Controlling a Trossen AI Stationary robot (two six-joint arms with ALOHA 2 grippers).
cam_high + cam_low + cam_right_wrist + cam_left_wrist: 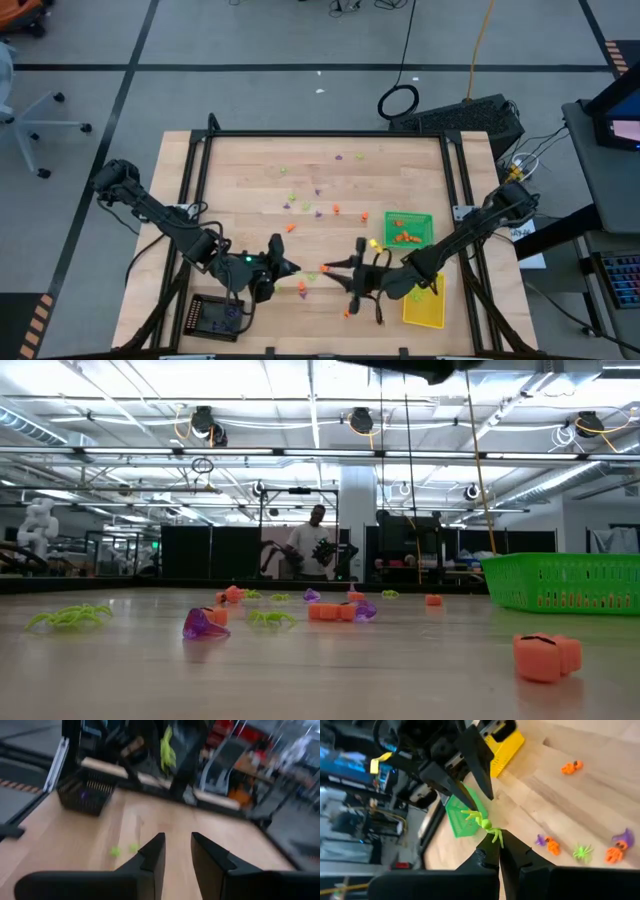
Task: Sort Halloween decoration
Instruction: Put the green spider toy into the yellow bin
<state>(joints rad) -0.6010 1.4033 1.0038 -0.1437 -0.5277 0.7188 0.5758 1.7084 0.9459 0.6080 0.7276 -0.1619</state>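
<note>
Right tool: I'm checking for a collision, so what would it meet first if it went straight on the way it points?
Probably the left tool, which faces the open right tool and is shut on a lime green spider. Depth is unclear.

L gripper (293, 268) clamped shut, R gripper (327, 268) fingers parted — both arms low, tips facing mid-table.

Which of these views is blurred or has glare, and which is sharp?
Right wrist view: soft blur, the lime green trinket is smeared, the black tray unsharp. Low view: the near orange trinket is out of focus; the ceiling lights glare. Left wrist view: the left gripper and its spider are sharp, the room behind is blurred. High view: even light, faint shadows.
</note>
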